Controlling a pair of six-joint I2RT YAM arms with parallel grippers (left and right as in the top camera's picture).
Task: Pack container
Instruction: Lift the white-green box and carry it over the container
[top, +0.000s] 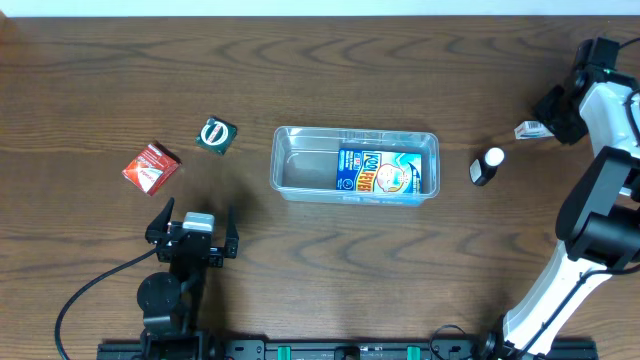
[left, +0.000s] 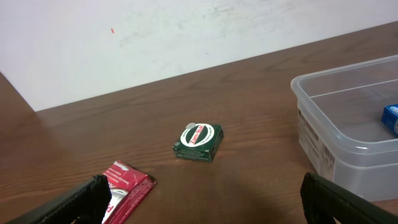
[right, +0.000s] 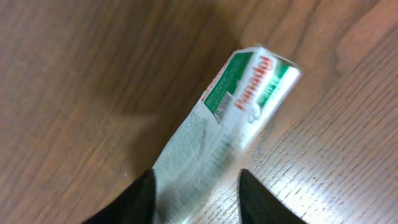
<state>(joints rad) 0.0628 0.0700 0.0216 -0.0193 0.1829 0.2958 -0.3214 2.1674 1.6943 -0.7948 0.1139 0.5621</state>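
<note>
The clear container (top: 284, 160) sits mid-table with a blue box of fever cooling pads lying in its right half; its corner (left: 336, 134) also shows in the left wrist view. At the far right, my right gripper (top: 545, 118) straddles a white-and-green packet (right: 230, 118) lying on the wood. In the right wrist view the right gripper (right: 198, 177) has its left finger against the packet and a gap at the right one. My left gripper (top: 198, 210) stands wide open near the front edge, and nothing lies between the left gripper's (left: 205, 186) fingers.
A red packet (top: 150, 166) and a small green box (top: 216, 134) lie left of the container, ahead of the left gripper. A small black bottle with a white cap (top: 487, 165) lies between the container and the right arm.
</note>
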